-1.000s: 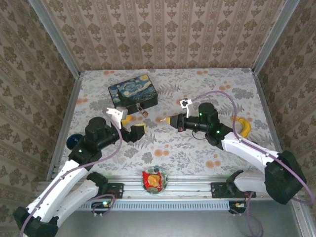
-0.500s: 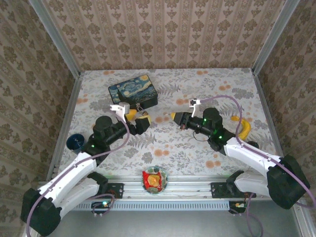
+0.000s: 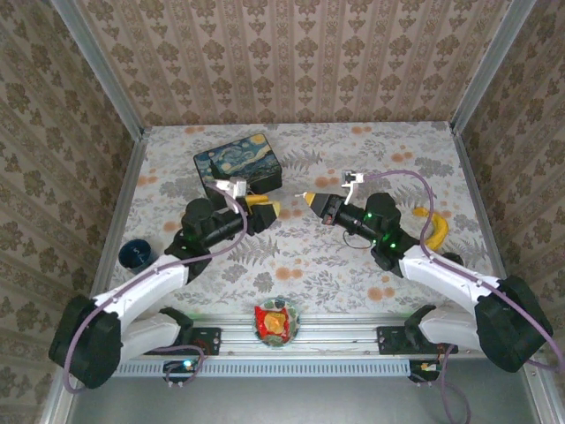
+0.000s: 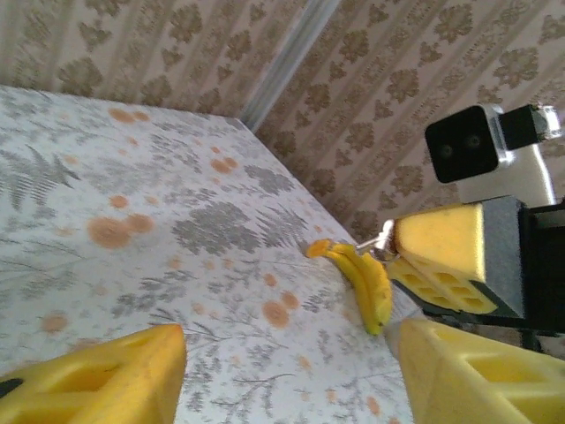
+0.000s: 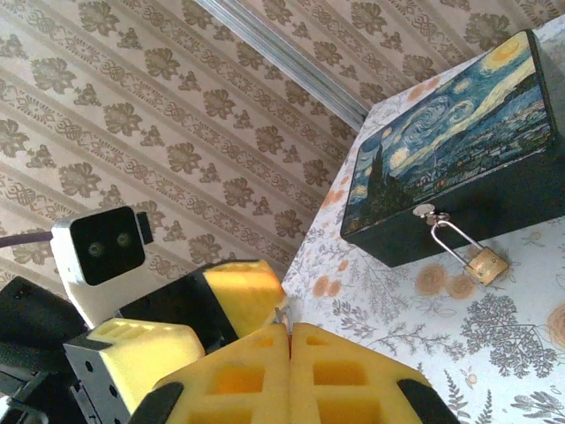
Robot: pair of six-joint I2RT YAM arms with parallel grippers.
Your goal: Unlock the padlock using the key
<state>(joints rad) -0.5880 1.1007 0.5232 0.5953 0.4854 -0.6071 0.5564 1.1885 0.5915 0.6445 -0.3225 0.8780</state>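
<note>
There, the right gripper point(image 5: 290, 340) pinches the small silver key point(image 4: 381, 240), the left gripper point(image 4: 287, 349) gapes empty near the tiny brass padlock point(image 5: 487, 263) dangling from the Starry Night painted tin point(image 5: 450, 141), and a clumsy grab could knock it swinging!

- The right gripper's point(image 5: 290, 343) two yellow fingers meet at the bottom edge, pressed together, with a sliver of the metal key point(image 5: 282, 315) at their tips.
- The left gripper point(image 5: 196, 320) sits close at lower left, its fingers apart.
- A tin point(image 5: 459, 124) painted with a swirling night sky stands upper right on the floral table point(image 5: 530, 353).
- A brass padlock point(image 5: 487, 263) hangs from the tin's front hasp.
</note>
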